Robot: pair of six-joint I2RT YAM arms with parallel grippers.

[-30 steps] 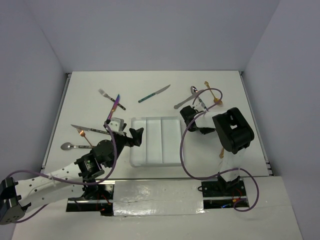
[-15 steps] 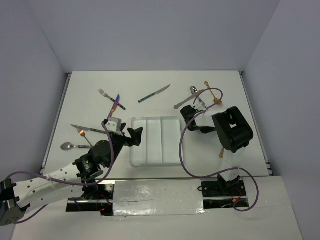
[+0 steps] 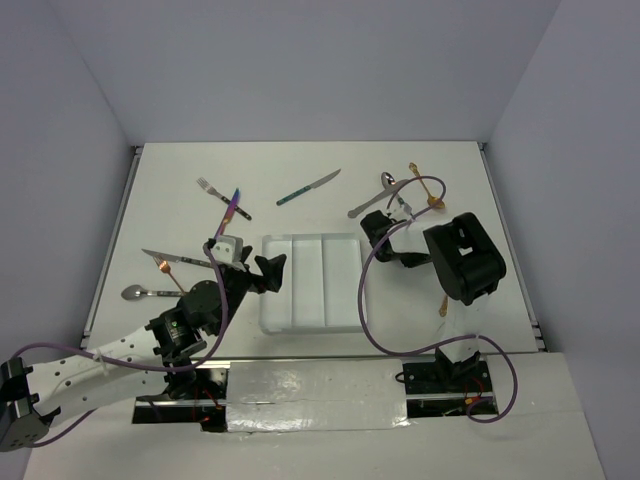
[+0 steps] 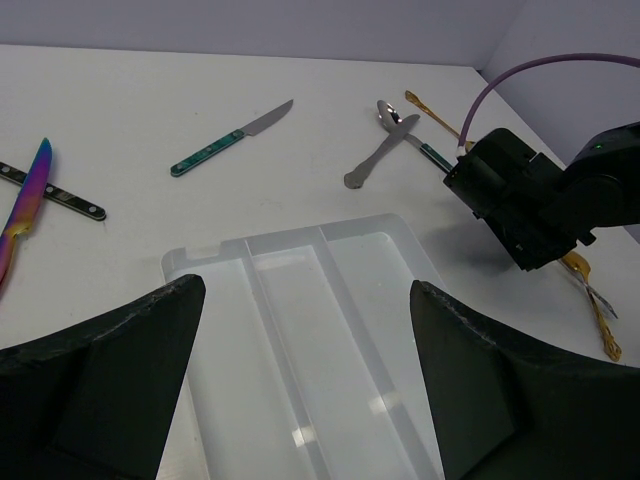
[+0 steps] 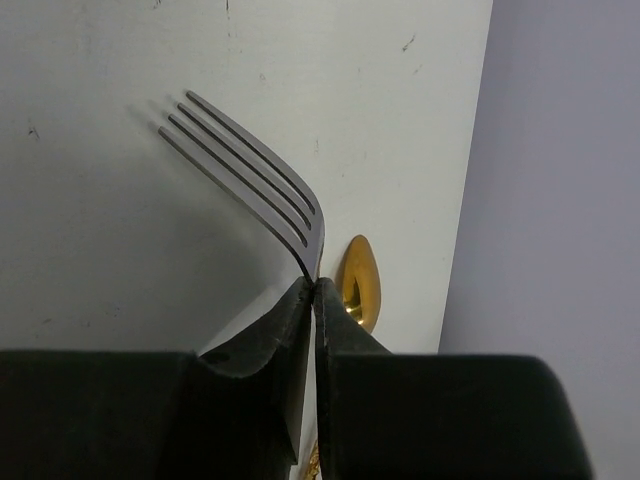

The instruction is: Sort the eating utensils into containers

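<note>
1. The white table is the biggest thing here, and everything sits on it.
2. The right arm is hunched over the right side of the table. The left arm reaches in from the near left.
3. The white tray has three long slots and sits mid-table between the arms.
4. The left gripper has its jaws spread wide with nothing in them. It hangs over the tray's far left corner.
5. The right gripper is pinched tight on the neck of a silver fork, tines pointing away. I can't tell if the tines touch the table. A gold spoon lies just behind it.
6. The loose cutlery is all on the table outside the tray:
   - a teal-handled knife behind the tray
   - a purple knife crossing a small fork at back left
   - a silver knife, a copper piece and a grey spoon left of the tray
</note>
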